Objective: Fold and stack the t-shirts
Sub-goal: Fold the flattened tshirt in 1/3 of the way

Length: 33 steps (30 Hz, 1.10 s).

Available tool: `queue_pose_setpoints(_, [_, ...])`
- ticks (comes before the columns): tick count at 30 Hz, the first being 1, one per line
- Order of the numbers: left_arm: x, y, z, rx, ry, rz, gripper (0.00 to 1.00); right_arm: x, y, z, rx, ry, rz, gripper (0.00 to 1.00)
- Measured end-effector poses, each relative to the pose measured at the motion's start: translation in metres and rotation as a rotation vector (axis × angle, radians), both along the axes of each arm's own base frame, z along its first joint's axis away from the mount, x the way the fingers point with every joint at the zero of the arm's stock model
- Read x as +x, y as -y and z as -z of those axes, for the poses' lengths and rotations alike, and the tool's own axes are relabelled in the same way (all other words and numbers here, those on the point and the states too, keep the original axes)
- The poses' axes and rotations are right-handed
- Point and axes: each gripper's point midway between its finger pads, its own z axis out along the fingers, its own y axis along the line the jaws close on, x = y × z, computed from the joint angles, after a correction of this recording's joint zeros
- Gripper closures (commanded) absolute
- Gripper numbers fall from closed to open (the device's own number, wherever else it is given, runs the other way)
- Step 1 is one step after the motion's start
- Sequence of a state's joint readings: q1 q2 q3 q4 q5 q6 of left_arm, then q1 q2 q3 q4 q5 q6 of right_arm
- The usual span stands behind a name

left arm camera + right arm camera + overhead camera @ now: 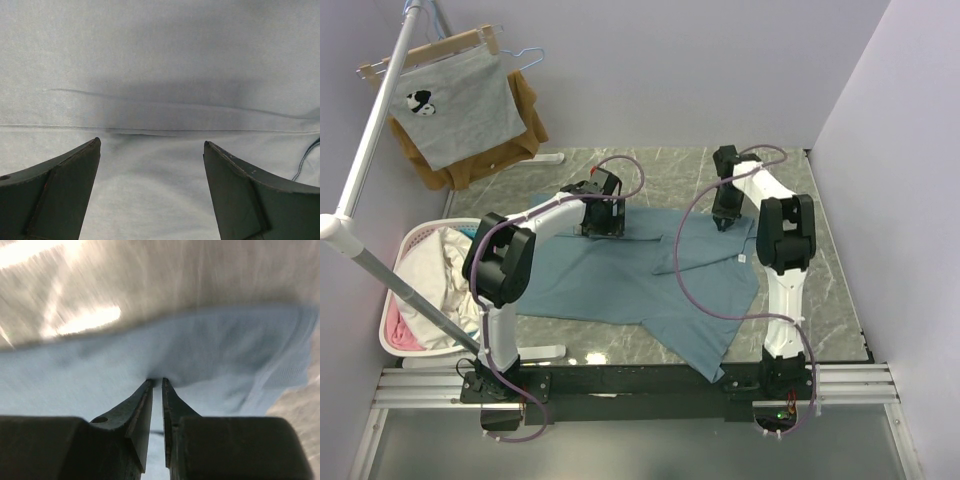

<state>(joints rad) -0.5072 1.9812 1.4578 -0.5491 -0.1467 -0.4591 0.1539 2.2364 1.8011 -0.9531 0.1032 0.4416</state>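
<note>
Your teal-blue t-shirt (620, 280) lies spread on the marble table (820, 250), mostly flat, with one corner reaching toward the near edge. Its far side, with the sleeve, is already folded over onto the body, so I judge that the first fold is already made.

Your left gripper (151, 142) hangs low over the far edge of the shirt with its jaws wide apart and nothing between them. A stitched seam (150, 131) runs across just ahead of the fingertips. This looks like a good place to take the cloth.

Your right gripper (157, 381) is at the right part of the shirt, near the small neck label (742, 258). Its jaws are narrow, with only a thin gap, and the blue cloth bunches exactly at their tips. I judge this to be a pinch on the fabric.

The laundry basket (385, 330) with other clothes stands at the left, well apart from the shirt.
</note>
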Motion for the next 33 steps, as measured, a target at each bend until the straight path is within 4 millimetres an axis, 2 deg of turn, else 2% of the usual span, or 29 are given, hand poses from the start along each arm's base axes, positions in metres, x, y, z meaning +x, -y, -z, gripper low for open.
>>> queue_pose_setpoints(3, [0.000,0.000,0.000,0.000,0.001,0.002,0.11,0.019,0.005,0.000,0.007,-0.013,-0.019,0.80])
queue_pose_setpoints(9, [0.000,-0.001,0.000,-0.001,-0.002,0.000,0.11,0.060,0.035,-0.002,0.054,0.004,0.042,0.79])
queue_pose_setpoints(13, [0.000,-0.003,-0.001,0.002,-0.006,-0.002,0.11,0.078,0.047,-0.002,0.086,0.034,0.064,0.76])
queue_pose_setpoints(19, [0.008,0.000,-0.010,-0.009,0.015,-0.004,0.11,0.091,0.050,-0.003,0.183,0.077,0.083,0.74])
queue_pose_setpoints(24, [0.016,0.003,-0.010,-0.012,0.022,-0.005,0.11,0.130,0.051,-0.011,0.250,0.231,0.066,0.71])
queue_pose_setpoints(27, [0.015,0.003,-0.008,-0.008,0.016,-0.005,0.10,0.152,0.052,-0.024,0.261,0.344,0.040,0.68])
queue_pose_setpoints(29, [0.015,0.003,-0.008,-0.008,0.016,-0.005,0.10,0.149,0.051,-0.036,0.259,0.378,0.020,0.67])
queue_pose_setpoints(31, [0.015,0.003,-0.008,-0.008,0.016,-0.005,0.11,0.141,0.048,-0.056,0.254,0.402,-0.005,0.66])
queue_pose_setpoints(33, [0.015,0.003,-0.008,-0.009,0.015,-0.006,0.11,0.133,0.041,-0.085,0.243,0.445,-0.046,0.62])
